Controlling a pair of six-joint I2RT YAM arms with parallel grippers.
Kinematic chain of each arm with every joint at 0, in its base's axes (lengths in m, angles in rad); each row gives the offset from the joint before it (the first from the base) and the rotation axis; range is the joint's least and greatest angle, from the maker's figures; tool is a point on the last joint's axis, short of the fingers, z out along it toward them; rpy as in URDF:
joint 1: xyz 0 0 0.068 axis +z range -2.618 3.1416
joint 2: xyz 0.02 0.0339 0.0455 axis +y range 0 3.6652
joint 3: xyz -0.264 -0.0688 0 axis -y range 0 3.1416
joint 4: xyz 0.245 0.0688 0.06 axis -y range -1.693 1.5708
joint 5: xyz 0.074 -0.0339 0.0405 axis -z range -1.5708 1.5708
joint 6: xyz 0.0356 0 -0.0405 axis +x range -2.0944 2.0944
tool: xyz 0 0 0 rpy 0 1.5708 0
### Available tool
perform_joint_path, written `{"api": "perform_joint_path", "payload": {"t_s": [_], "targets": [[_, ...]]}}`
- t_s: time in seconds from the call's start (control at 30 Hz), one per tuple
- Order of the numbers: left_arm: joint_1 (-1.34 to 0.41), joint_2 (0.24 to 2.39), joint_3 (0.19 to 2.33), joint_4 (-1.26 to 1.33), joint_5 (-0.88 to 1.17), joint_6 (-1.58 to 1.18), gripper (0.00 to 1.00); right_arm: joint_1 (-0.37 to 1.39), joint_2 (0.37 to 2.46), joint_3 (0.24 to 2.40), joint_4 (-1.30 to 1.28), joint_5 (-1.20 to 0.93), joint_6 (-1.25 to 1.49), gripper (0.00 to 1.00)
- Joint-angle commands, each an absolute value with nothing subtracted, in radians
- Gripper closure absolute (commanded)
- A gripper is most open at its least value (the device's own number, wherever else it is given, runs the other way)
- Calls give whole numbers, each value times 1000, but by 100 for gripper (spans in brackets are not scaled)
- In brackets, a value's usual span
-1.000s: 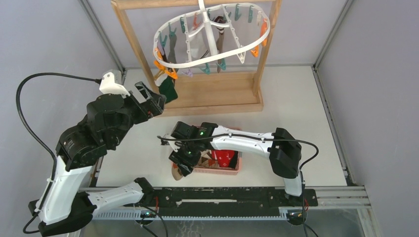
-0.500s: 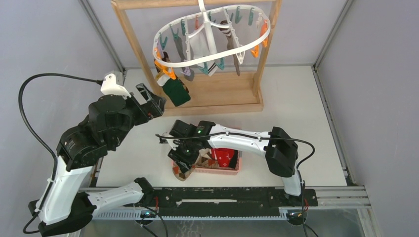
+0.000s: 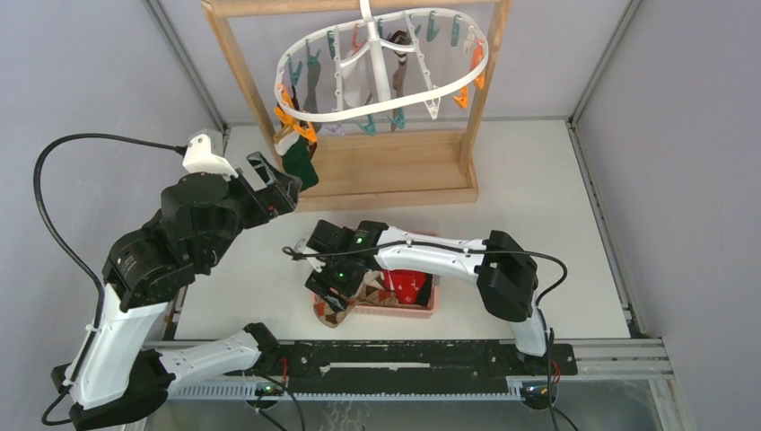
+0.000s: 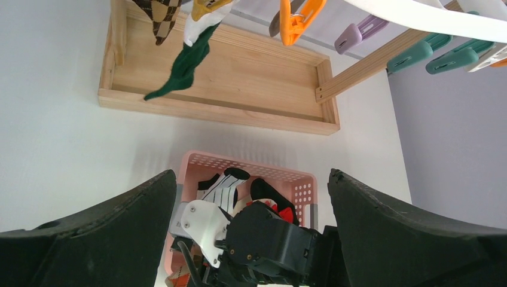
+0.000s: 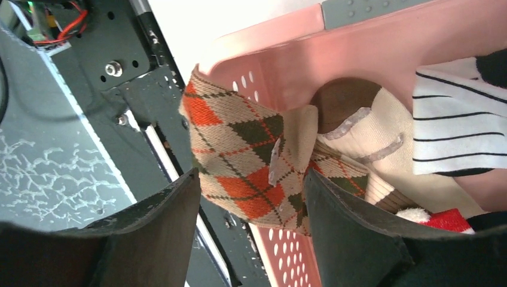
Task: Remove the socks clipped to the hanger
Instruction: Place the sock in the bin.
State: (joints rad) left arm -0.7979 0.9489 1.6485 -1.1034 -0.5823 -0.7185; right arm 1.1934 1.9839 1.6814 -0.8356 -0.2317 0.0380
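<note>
Knitted argyle sock [image 5: 233,149] over perforated pink basket [image 5: 370,54] rim, right fingers [image 5: 149,233] seemingly spread astride it, left fingers [image 4: 107,233] spread, hanger [image 3: 345,116] swung back.

Socks [image 3: 408,285] lie in the basket [image 3: 395,312], before the wooden frame [image 3: 395,171] holding the hanger [image 4: 430,17].

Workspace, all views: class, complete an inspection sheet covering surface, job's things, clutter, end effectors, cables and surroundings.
Surface: white table.
Job's things: hanger hangs in wooden frame, green sock clipped on; argyle sock draped over pink basket rim.
Clutter: nothing seen.
End effectors: left end effector open, empty; right end effector open, jaws either side of argyle sock.
Cables: black cable loops beside left arm.
Surroundings: grey walls.
</note>
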Motion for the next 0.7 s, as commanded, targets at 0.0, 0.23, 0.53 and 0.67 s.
{"api": "perform_joint_path", "payload": {"t_s": [0.0,0.23,0.53,0.67], "targets": [[-795,956,1640,-1087,-590,-724,0,1198,2003,1720,-841,-205,13,30],[-794,963,1645,-1096,-586,-724,0,1197,2016,1721,-832,-255,11,47],[-792,973,1640,-1087,-578,-724,0,1191,2000,1723,-828,-288,5,76],[-791,975,1635,-1082,-575,-724,0,1187,1986,1724,-828,-294,5,90]]}}
